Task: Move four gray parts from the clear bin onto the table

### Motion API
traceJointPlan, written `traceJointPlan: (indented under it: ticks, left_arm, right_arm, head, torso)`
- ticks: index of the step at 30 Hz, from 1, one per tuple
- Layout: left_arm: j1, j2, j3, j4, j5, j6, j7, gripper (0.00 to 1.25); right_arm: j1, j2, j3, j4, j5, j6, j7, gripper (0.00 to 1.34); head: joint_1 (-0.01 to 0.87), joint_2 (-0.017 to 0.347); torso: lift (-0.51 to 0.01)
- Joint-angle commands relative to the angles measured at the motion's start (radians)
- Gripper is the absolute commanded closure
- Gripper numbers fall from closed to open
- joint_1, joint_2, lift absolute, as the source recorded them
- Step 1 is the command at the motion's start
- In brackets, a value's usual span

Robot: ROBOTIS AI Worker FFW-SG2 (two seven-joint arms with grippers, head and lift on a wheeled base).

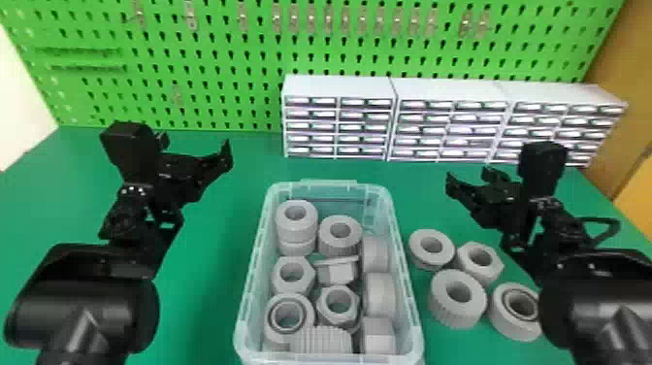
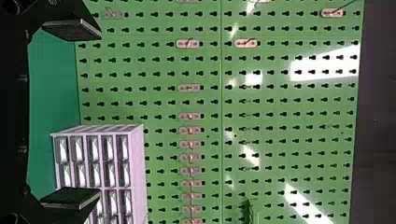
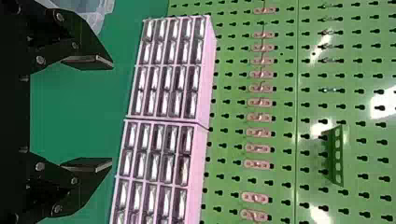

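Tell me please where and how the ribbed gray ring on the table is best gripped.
Probably from straight above, pinching the near wall of the ribbed gray ring: one finger in the hole, one on the ribs outside. Its hole faces up and its near side is free, while the hexagonal part crowds it behind.

No text, label, brand, number or sign can be read.
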Motion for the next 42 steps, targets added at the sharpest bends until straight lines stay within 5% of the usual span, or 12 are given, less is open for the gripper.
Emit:
traceJointPlan:
  ticks: [1,42]
  left_arm:
    - [0.002,0.001,-0.002,0.0,0.0,0.0,-0.001,0.11]
    - [0.002,0.003,-0.003,0.0,0.003,0.0,-0.001,0.11]
  right_arm:
    - [0.002,-0.003,0.001,0.0,0.0,0.004,0.0,0.52]
    - [0.0,-0.007,0.003,0.0,-0.002,0.011,0.0,0.52]
  head:
    - [0.686,0.026]
    - [0.686,0.026]
  torso:
    - [-0.05]
    - [-0.05]
